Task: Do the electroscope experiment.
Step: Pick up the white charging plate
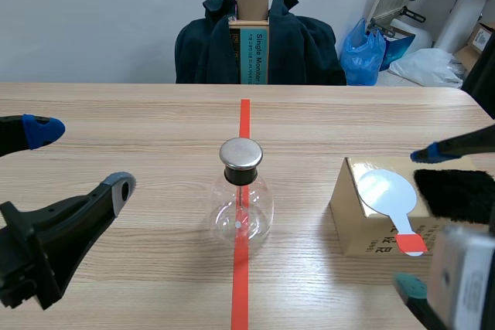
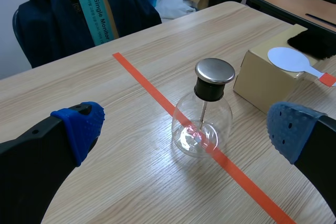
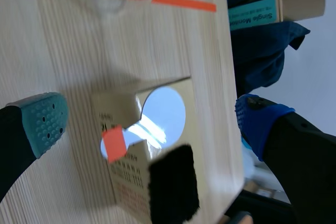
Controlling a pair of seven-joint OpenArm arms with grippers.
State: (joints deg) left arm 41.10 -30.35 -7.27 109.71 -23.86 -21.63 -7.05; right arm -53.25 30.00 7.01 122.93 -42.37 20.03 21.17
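The left hand and right hand are hovering spread while the fragile-looking glass electroscope is standing at the desk's middle and the light, stiff white paddle is lying on a cardboard box near the right edge, likely best pinched by its red-tipped handle.

The light wooden table carried a glass electroscope flask, standing upright on the orange-red tape line. A tan cardboard box sat near the flask, on its right as seen from the robot, not touching it.
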